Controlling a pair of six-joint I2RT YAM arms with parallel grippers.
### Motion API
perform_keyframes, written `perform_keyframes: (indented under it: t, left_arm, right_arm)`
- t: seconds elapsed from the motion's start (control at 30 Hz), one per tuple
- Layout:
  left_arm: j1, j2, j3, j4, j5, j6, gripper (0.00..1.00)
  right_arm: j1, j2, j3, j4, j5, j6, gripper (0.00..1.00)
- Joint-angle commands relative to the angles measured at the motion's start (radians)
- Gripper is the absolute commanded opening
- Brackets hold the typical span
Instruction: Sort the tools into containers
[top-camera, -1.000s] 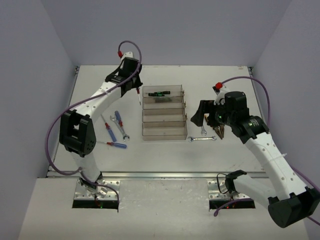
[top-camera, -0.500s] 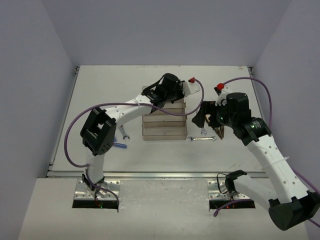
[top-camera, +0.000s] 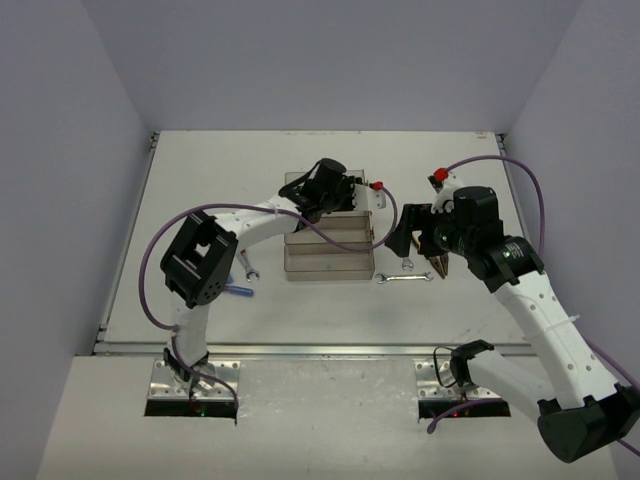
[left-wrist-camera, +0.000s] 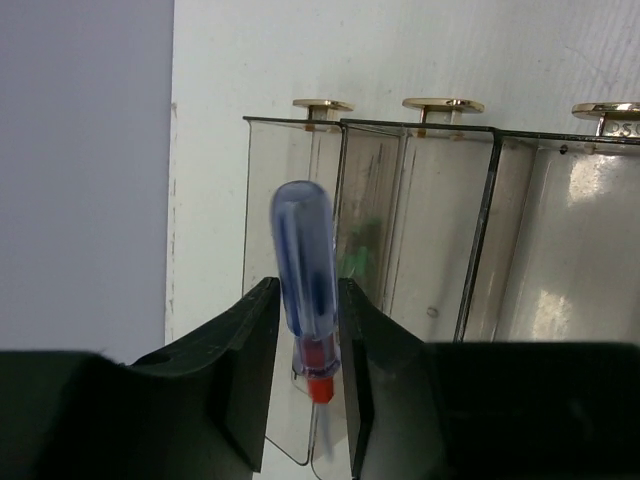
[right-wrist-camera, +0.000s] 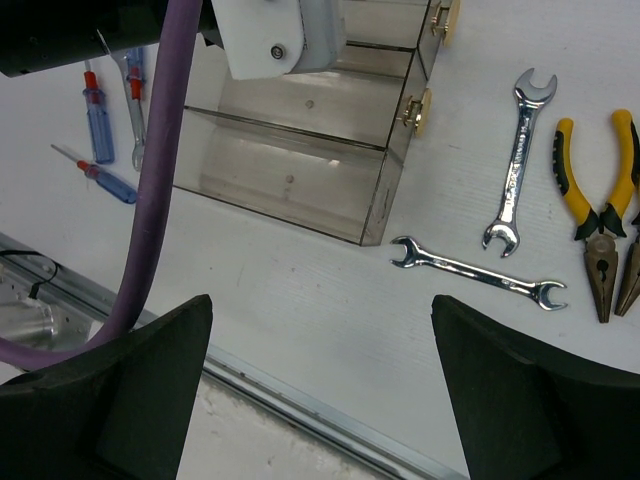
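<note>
Starting at the near side: your right gripper hangs wide open, gripping nothing, above the two wrenches and the pliers right of the trays. Farther back, the left gripper is opening around the blue-handled screwdriver, low on its handle, over the far trays. So you're mid-drop, I'd say. Next you want it to land inside one compartment, not across a divider. Can't tell which tray it's over.
</note>
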Motion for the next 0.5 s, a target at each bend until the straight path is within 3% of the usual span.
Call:
perform_keyframes:
  t: [0.0,0.2,0.3,0.37,0.43,0.47]
  left_arm:
    - [0.007,-0.004,0.020,0.017,0.021,-0.015,0.36]
    - [0.028,-0.061,0.028,0.007,0.032,-0.054,0.64]
    - [0.039,-0.083,0.037,0.009,0.012,-0.099,0.68]
    - [0.054,-0.099,0.069,0.046,-0.052,-0.220,0.77]
    - [0.098,-0.112,0.142,0.078,-0.197,-0.448,1.00]
    - [0.118,-0.118,0.174,0.064,-0.256,-0.530,1.00]
  right_arm:
    - [-0.004,-0.010,0.031,0.011,0.010,-0.016,0.90]
    - [-0.003,-0.012,0.038,0.010,0.012,-0.016,0.90]
    - [-0.003,-0.011,0.048,0.009,0.011,-0.015,0.90]
    - [-0.003,-0.012,0.058,0.005,0.015,-0.015,0.90]
    - [-0.003,-0.012,0.068,-0.001,0.024,-0.016,0.90]
    - [-0.003,-0.014,0.071,-0.001,0.026,-0.016,0.90]
